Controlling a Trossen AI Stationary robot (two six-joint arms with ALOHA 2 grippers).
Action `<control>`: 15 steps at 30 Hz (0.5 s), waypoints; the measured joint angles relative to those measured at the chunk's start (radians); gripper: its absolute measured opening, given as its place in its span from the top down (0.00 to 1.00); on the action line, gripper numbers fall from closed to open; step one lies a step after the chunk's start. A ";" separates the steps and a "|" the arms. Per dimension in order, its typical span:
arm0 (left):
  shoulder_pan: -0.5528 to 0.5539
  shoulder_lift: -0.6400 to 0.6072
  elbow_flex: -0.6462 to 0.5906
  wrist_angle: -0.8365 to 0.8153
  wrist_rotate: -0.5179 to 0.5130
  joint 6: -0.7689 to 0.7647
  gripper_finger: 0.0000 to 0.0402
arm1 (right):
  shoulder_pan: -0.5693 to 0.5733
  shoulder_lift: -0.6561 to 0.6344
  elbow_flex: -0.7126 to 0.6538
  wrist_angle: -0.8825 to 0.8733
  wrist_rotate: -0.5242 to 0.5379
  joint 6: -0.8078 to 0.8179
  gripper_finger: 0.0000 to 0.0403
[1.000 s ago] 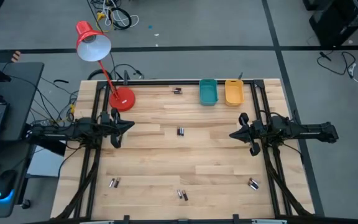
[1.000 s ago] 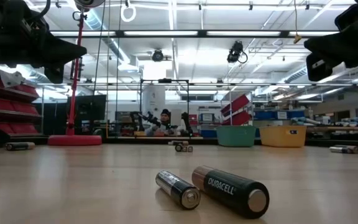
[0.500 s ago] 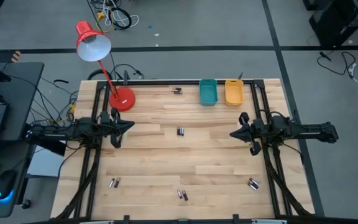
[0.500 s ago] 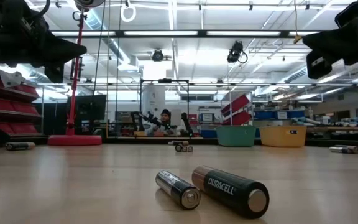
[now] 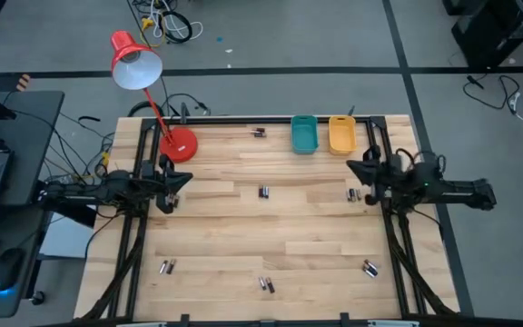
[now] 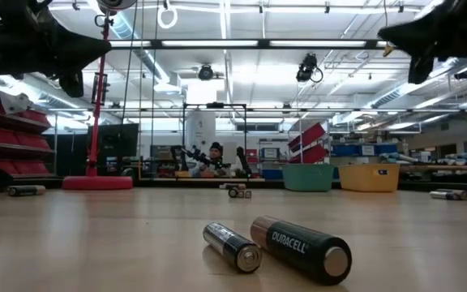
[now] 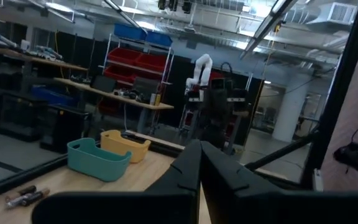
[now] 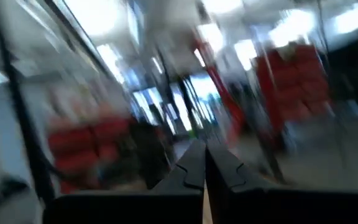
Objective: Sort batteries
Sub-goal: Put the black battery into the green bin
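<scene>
Tabletop: teal bin, yellow bin

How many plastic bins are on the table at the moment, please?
2: the teal bin and the yellow bin stand side by side at the far edge of the table, teal to the left in the high view. None appears hidden.

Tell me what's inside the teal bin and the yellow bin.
From above, the teal bin and the yellow bin both look empty, with no batteries visible. In the low view their walls hide the insides.
</scene>
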 joint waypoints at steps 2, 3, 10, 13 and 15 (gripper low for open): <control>0.000 0.000 0.000 0.000 -0.036 -0.005 0.95 | -0.016 0.057 0.056 -0.122 0.026 0.051 0.99; 0.000 0.000 0.000 -0.005 -0.061 -0.023 0.95 | -0.026 0.094 0.084 -0.151 0.038 0.070 0.99; 0.000 0.058 0.000 -0.107 -0.088 -0.034 0.86 | -0.128 0.437 0.319 -0.271 0.036 0.087 0.96; 0.000 0.110 0.000 -0.102 -0.108 -0.034 0.82 | -0.193 0.604 0.439 -0.343 0.017 0.094 0.93; 0.000 0.143 0.001 -0.088 -0.147 -0.034 0.79 | -0.239 0.710 0.517 -0.391 -0.021 0.087 0.91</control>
